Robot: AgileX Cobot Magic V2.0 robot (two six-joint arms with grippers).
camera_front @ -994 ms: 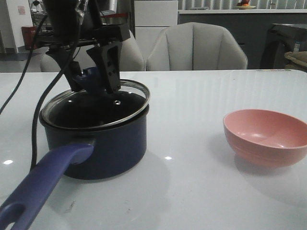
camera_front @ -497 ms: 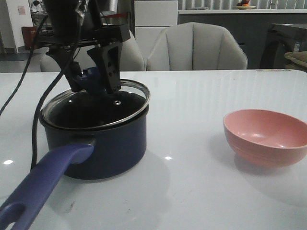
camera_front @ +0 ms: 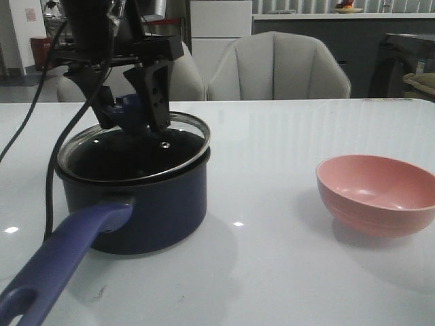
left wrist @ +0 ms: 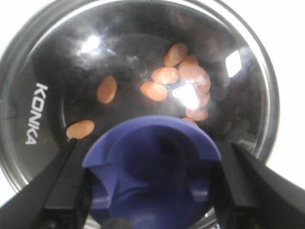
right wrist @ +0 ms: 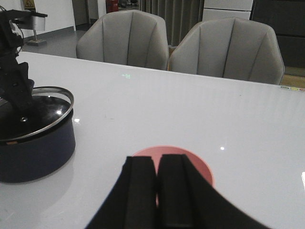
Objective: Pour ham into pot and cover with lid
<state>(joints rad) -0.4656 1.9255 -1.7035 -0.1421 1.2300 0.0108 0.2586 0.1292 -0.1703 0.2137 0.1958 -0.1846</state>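
With the left tool [camera_front: 133,114] clenched on the flared purple-blue knob [left wrist: 151,164], level the tilted clear glass lid [camera_front: 136,157] squarely onto the dark navy saucepan [camera_front: 132,210] over the orange-pink ham slices [left wrist: 181,76] before letting go; the right tool [right wrist: 156,191] idles pressed closed, holding nothing.

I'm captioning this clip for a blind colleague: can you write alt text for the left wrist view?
The left gripper clamps the purple-blue knob of a clear glass lid, seen from straight above. Through the glass, orange-pink ham slices lie scattered on the pot's black inside; "KONKA" is printed on the lid.
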